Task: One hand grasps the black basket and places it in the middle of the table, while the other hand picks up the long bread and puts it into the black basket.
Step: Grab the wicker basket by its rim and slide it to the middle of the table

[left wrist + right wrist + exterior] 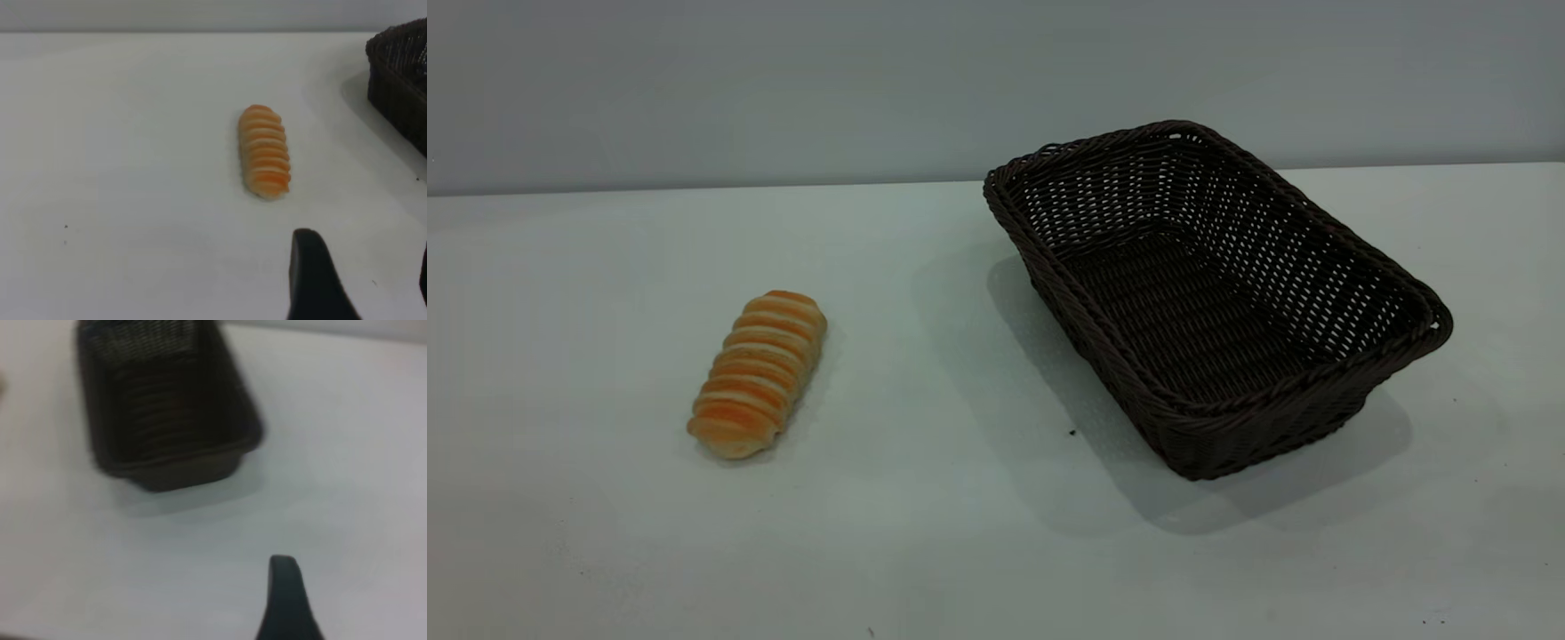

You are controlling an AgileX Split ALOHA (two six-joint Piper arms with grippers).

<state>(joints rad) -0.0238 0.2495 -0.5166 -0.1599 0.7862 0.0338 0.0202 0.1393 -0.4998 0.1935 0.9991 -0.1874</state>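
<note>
The long bread [758,373], an orange-golden ridged roll, lies on the white table [925,533] at the left. The black basket [1316,373], dark woven wicker, stands empty on the table at the right, turned at an angle. Neither gripper shows in the exterior view. In the left wrist view, my left gripper [367,243] is open and empty, hanging above bare table short of the bread [265,160]. In the right wrist view, my right gripper [357,570] shows one finger [283,593], set wide and empty, short of the basket [187,470].
A grey wall runs behind the table's far edge [694,188]. A few tiny dark specks dot the tabletop, one [1072,433] near the basket's front corner. Bare table lies between the bread and the basket.
</note>
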